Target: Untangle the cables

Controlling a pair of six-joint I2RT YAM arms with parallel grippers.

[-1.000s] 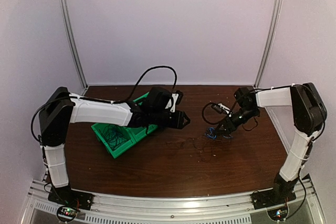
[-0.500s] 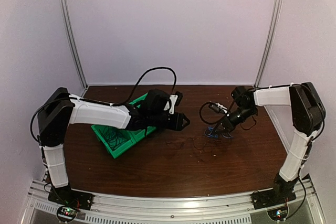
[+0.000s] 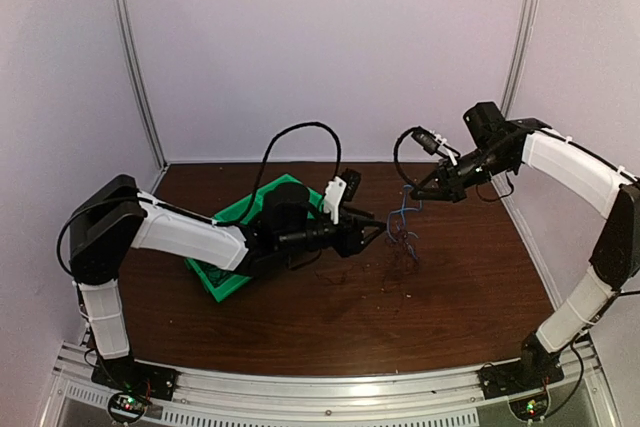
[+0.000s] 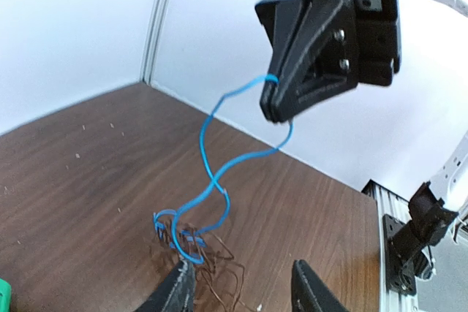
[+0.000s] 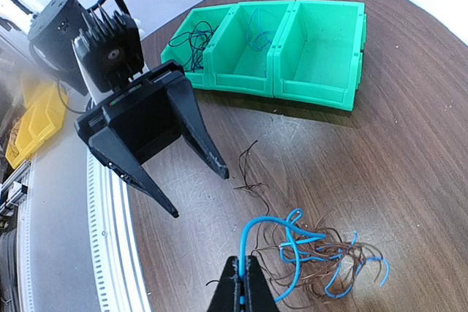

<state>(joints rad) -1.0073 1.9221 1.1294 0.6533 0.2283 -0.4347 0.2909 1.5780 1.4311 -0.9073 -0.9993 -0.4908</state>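
Right arm: elbow high at the right edge, forearm reaching inward and to the left, wrist held well above the bench (image 3: 300,322). The right pincer (image 3: 415,188) points left and slightly down. Its jaws are clenched on one blue cable (image 4: 213,153), pinched at the tips. The strand hangs from the grip in loose curves down to the tangle of cables (image 3: 400,262).

Left arm: forearm stretched low and rightward over the green bins (image 5: 292,42), wrist roughly level. The left pincer (image 5: 199,193) hovers above the bench, aimed at the tangle from the left. Its jaws stand apart, released, with nothing between them.

Cables: the tangle lies on the bench between the two pincers, just ahead of the left fingers (image 4: 178,291). It is a heap of thin dark and blue strands, and the lower loops of the lifted blue cable are caught in it.

Bins: in the right wrist view, the end compartment holds dark wires and the middle one holds blue wires.
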